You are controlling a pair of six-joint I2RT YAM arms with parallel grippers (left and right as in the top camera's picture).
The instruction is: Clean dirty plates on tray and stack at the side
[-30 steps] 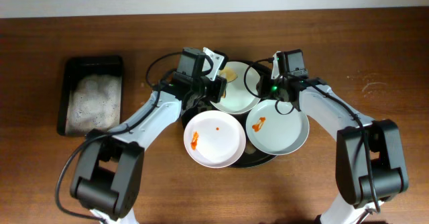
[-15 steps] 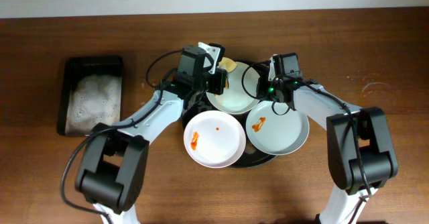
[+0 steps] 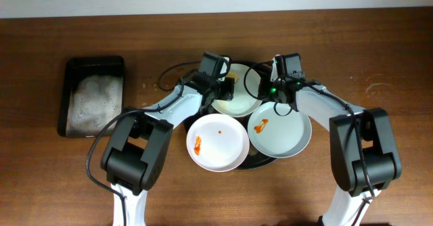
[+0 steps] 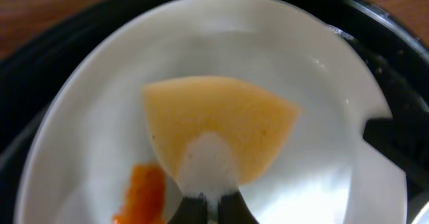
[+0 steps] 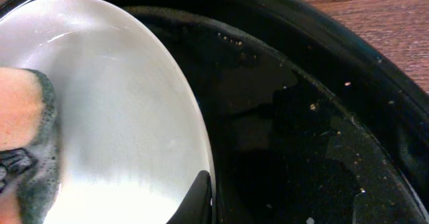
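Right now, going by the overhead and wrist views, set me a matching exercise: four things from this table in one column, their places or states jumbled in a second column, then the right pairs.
Things:
1. sponge
2. tub
3. front left plate
4. tray

Places or states:
A. rectangular, at the table's left end, foam inside
B. round, black, with a raised rim
C. pressed onto the back plate
D. white with red smears, no gripper on it

Pairs: 1-C, 2-A, 3-D, 4-B
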